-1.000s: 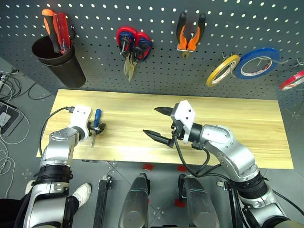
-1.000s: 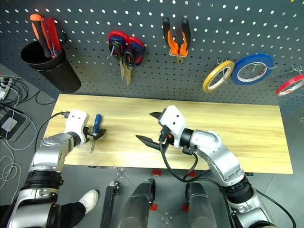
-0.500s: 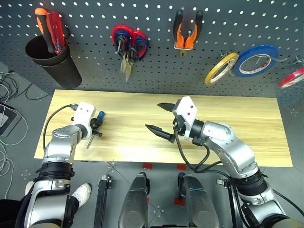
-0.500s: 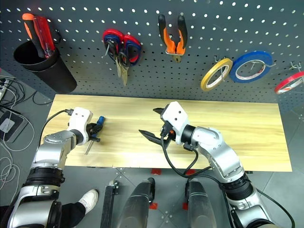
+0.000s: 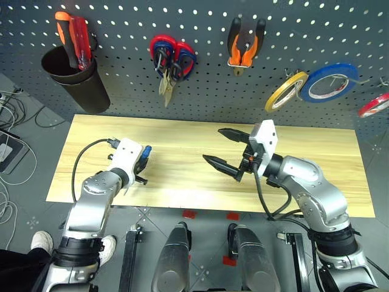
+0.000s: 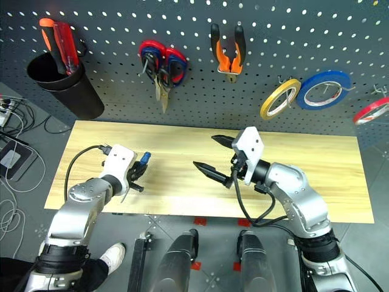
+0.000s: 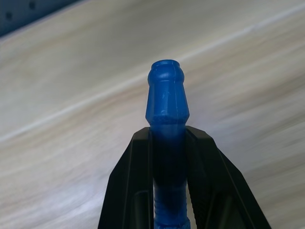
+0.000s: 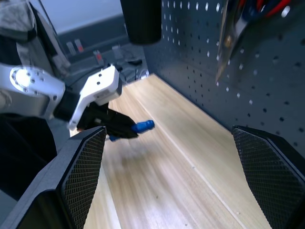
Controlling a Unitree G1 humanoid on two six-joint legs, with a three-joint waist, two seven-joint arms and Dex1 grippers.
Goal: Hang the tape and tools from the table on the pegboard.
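While the left claw point(image 5: 141, 163) grips the blue-handled screwdriver point(image 5: 144, 152) above the tabletop's point(image 5: 182, 131) left side, the right claw point(image 5: 220, 149) hovers wide open mid-tabletop, pointing left.

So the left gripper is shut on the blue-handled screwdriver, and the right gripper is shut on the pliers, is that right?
Not quite. The left gripper is indeed shut on the blue-handled screwdriver, but the right gripper is open and holds nothing. The left eye view shows its fingers spread above the table, while the pliers hang on the pegboard.
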